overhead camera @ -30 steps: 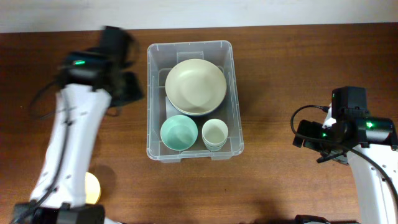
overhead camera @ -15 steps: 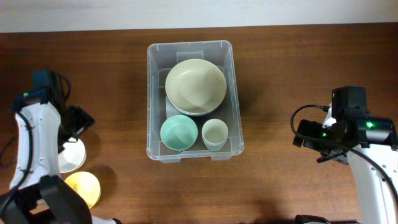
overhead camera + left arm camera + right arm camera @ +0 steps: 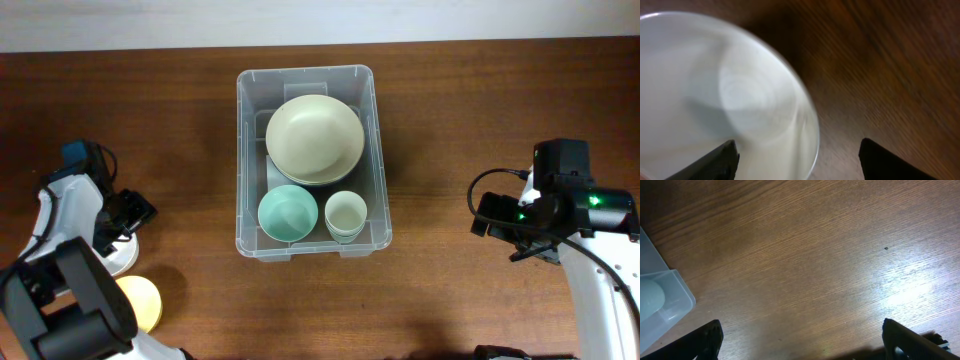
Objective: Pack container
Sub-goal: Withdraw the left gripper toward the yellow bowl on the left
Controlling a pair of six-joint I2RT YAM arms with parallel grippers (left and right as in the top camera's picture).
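Overhead: left gripper (image 3: 128, 214) sits low over a white bowl (image 3: 122, 260). The bowl is just under the jaws, slightly to their base side. A yellow bowl (image 3: 143, 300) lies further back toward the base, half under the arm. The container (image 3: 305, 72) is well off to this gripper's right, at the centre of the table (image 3: 450, 100). It already carries a cream bowl (image 3: 314, 138), a teal bowl (image 3: 288, 213) and a pale cup (image 3: 345, 213). Left arm is folded tight, forearm doubled back near its own base, wrist pitched down. Right gripper (image 3: 487, 222) hangs over bare wood with the container well off to its left, forearm running back to its base.

Left wrist: jaws spread, nothing gripped. One finger (image 3: 715, 160) hangs over the bowl's inside, the other over bare wood outside, and the rim passes between them. The view is blurred, so I can't tell if either pad touches. Step as I read it: pinch the white bowl by its rim. To do it well, drop until the pads bracket the wall below the lip, centre the rim in the gap, then close. The wall looks thin and smooth, so a shallow bite will likely slip or tip it.

Right wrist: fingers (image 3: 702, 340) wide apart, empty. Only the container's corner shows, off past the left finger.
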